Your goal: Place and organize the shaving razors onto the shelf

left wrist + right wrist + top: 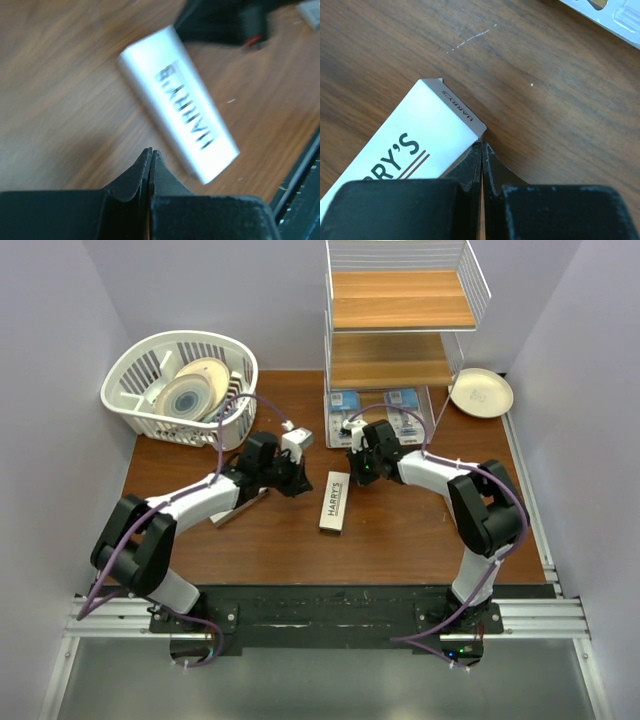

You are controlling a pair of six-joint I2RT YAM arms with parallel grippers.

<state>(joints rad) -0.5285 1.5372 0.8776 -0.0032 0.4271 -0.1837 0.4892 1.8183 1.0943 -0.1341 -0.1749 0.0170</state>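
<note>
One long white HARRY'S razor box [335, 502] lies flat mid-table. My left gripper [303, 483] is shut and empty just left of its far end; the left wrist view has the box [180, 102] ahead of the closed tips [151, 150]. My right gripper [355, 477] is shut too, its tips [483, 144] touching the box's corner [415, 135]. A second narrow pack [240, 508] peeks from under the left forearm. Two blue-white blister packs [343, 403] [405, 400] lie at the foot of the white wire shelf [400, 300]. A blister pack's edge [610, 15] also shows in the right wrist view.
A white slatted basket [135, 380] holding round plates [195, 390] stands at the back left. A cream plate [481, 392] lies at the back right beside the shelf. The right arm's gripper body [225, 20] appears beyond the box in the left wrist view.
</note>
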